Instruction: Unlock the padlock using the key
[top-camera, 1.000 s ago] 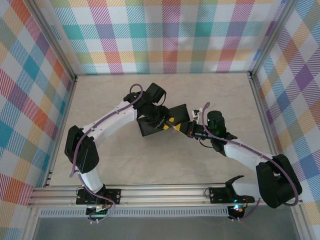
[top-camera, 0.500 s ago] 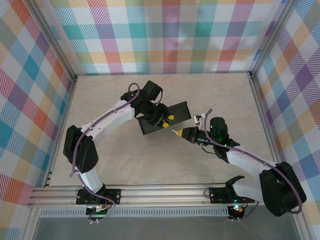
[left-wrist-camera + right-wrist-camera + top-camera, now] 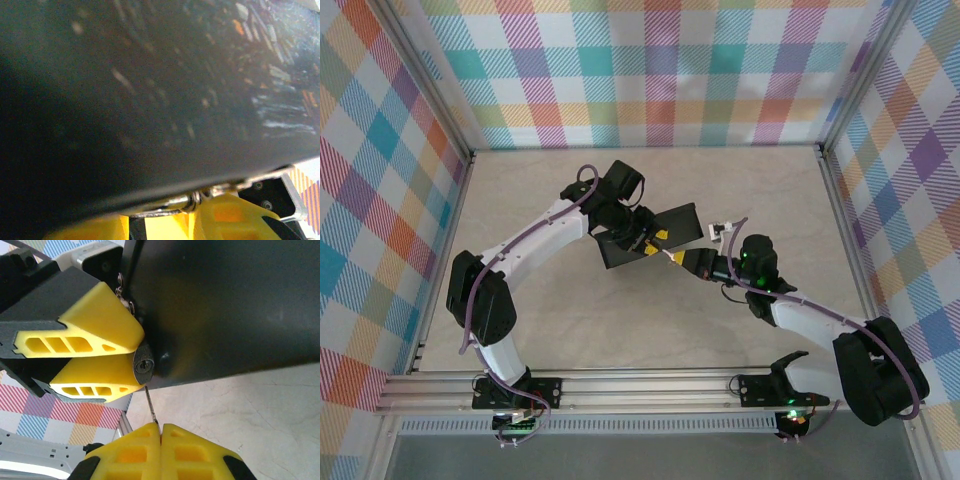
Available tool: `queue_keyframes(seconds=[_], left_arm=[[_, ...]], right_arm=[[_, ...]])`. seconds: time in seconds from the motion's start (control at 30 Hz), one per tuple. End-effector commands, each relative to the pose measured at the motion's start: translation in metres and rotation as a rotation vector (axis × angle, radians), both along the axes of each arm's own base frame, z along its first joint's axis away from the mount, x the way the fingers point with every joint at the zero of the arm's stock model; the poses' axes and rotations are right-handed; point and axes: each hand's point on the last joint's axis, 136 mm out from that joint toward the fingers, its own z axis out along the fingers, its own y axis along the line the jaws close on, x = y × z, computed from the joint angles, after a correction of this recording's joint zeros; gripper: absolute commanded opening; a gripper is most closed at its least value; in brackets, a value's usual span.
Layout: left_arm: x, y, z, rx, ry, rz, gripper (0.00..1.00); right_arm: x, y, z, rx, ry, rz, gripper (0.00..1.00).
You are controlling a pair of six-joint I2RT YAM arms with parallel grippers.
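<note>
Plaid walls ring your pale marbled table (image 3: 740,190). Near its middle, your left gripper (image 3: 137,356) clamps the padlock (image 3: 144,365) between its yellow fingers, tight against the dark tin (image 3: 225,305). Your right gripper (image 3: 160,429) has its fingers closed on the key (image 3: 151,407). The blade points between 11 and 12 o'clock, its tip just under the padlock's keyhole face.
</note>
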Motion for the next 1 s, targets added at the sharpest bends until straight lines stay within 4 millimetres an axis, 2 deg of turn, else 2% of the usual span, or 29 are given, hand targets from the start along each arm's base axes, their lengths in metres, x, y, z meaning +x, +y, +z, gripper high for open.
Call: queue_keyframes(seconds=[0.0,0.57,0.97], left_arm=[[0.004,-0.006,0.046,-0.098,-0.109,-0.033,0.08],[0.005,-0.007,0.05,-0.11,-0.116,-0.03,0.07],[0.006,-0.007,0.048,-0.105,-0.115,-0.027,0.07]], right_arm=[[0.001,-0.001,0.009,0.009,-0.053,-0.018,0.0],[0.016,0.007,0.018,0.032,-0.075,-0.008,0.0],[0.014,0.006,0.023,0.035,-0.093,-0.01,0.0]])
